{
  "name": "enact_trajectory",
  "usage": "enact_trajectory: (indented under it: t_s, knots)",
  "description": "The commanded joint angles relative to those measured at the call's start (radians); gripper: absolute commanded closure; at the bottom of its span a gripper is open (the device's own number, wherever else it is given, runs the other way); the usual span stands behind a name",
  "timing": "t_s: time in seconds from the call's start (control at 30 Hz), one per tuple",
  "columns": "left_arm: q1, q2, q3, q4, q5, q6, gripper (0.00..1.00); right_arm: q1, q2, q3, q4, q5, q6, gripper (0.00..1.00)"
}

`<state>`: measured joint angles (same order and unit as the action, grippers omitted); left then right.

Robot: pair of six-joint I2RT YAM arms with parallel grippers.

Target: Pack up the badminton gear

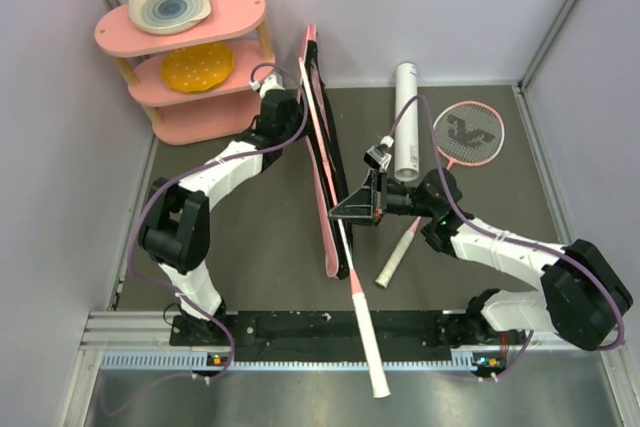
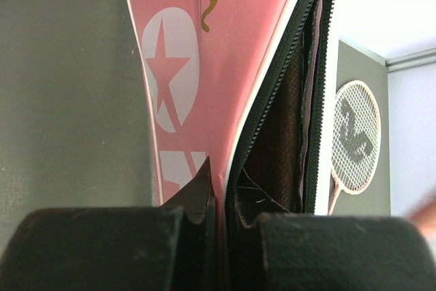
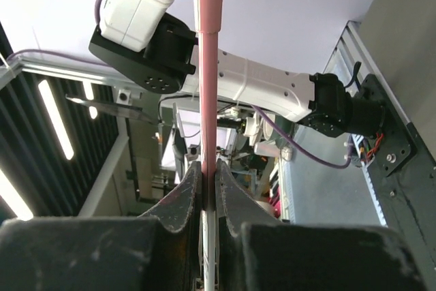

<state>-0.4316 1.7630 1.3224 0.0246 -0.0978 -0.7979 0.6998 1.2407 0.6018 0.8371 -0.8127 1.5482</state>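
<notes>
Left end effector (image 2: 219, 189): closed, pinching the edge of the pink racket bag (image 2: 177, 66) next to its open zipper. The bag stands on edge at centre of the overhead frame, running from top centre down toward lower centre.

Right end effector (image 3: 208, 182): closed on the thin pink shaft of one racket (image 3: 208, 66), over the bag's open zipper. The white handle extends past the near edge of the desk (image 1: 240, 247), lower centre.

Second racket (image 1: 468, 134) lies flat at upper right, just right of the white tube (image 1: 405, 117).
</notes>
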Motion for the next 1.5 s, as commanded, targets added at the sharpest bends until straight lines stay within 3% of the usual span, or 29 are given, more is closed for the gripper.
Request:
enact_trajectory:
  t_s: [0.0, 0.5, 0.87, 1.07, 1.27, 1.33, 1.47]
  knots:
    - [0.004, -0.02, 0.046, 0.067, 0.01, -0.029, 1.0, 0.013, 0.031, -0.031, 0.167, 0.004, 0.049, 1.0]
    - [0.022, -0.12, -0.052, 0.118, 0.09, -0.063, 1.0, -0.014, 0.235, -0.117, 0.401, 0.067, 0.17, 1.0]
    - [0.014, -0.18, -0.186, 0.164, 0.205, -0.098, 1.0, -0.092, 0.466, 0.105, 0.309, 0.099, 0.227, 1.0]
    - [0.01, -0.227, -0.242, 0.152, 0.227, -0.1, 1.0, -0.152, 0.588, 0.295, 0.103, 0.076, 0.124, 1.0]
    - [0.01, -0.266, -0.287, 0.147, 0.231, -0.087, 1.0, -0.2, 0.668, 0.386, -0.079, 0.087, -0.04, 0.93]
    - [0.01, -0.272, -0.292, 0.146, 0.234, -0.092, 1.0, -0.204, 0.639, 0.418, -0.208, 0.119, -0.208, 0.86]
    - [0.01, -0.266, -0.292, 0.149, 0.237, -0.103, 1.0, -0.174, 0.586, 0.55, -0.713, 0.196, -0.544, 0.74]
